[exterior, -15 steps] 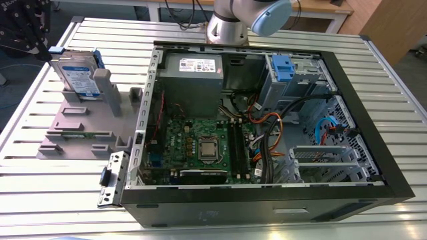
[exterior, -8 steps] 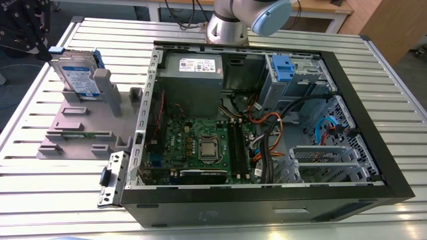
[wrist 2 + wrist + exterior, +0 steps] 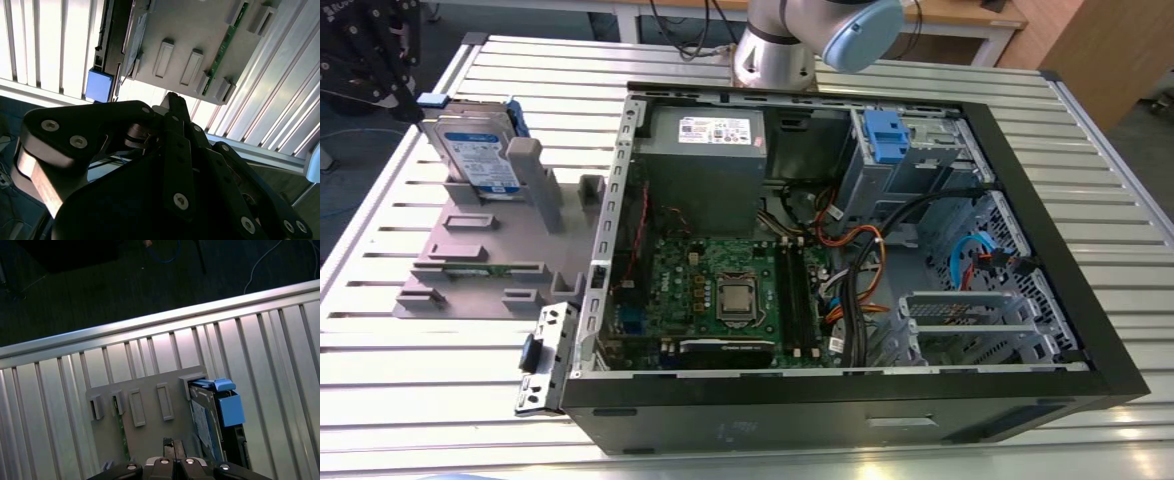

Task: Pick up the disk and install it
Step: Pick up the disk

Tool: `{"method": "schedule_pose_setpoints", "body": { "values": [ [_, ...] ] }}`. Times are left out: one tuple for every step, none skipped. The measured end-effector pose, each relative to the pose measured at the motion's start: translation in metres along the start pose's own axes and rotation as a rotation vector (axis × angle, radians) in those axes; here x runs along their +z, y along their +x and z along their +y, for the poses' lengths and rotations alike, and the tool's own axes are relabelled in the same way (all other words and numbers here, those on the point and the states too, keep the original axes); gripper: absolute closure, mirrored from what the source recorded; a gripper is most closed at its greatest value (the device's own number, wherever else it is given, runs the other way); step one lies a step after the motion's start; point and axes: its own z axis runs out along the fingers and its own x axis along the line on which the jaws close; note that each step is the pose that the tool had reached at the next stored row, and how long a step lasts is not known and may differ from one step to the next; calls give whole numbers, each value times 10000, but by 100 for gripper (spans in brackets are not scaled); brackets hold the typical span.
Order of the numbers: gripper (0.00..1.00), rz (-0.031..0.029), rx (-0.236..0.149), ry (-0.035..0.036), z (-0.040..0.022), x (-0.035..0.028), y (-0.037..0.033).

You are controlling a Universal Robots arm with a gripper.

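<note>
1. Gripper (image 3: 173, 444) fingers are sitting pressed together in the first wrist view, all but shut and gripping nothing.
2. Beneath the fingertips, a grey holder block (image 3: 150, 385) is lying on the slatted metal table (image 3: 50, 385).
3. Just beside the gripper and apart from it, the disk (image 3: 204, 422) is standing on edge in that block's end slot.
4. Well beyond the gripper, an open computer case (image 3: 827, 410) is lying on its side.

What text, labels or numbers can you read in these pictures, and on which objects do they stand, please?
No text can be read with certainty.
White-and-blue label on the disk: print too small to read.
White sticker on the power supply: print too small to read.
Markings on the motherboard: too small to read.
</note>
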Motion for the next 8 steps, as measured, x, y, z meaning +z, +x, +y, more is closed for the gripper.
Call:
{"method": "schedule_pose_setpoints", "body": {
  "values": [
    [89,0,-9,0,0,0,0],
    [89,0,-18,0,0,0,0],
    [89,1,-27,-1,0,0,0],
    [89,1,-36,-1,0,0,0],
    [89,2,-45,-1,0,0,0],
    [89,2,-54,-1,0,0,0],
    [89,2,-63,-2,0,0,0],
    [89,3,-72,-2,0,0,0]
  ]
}}
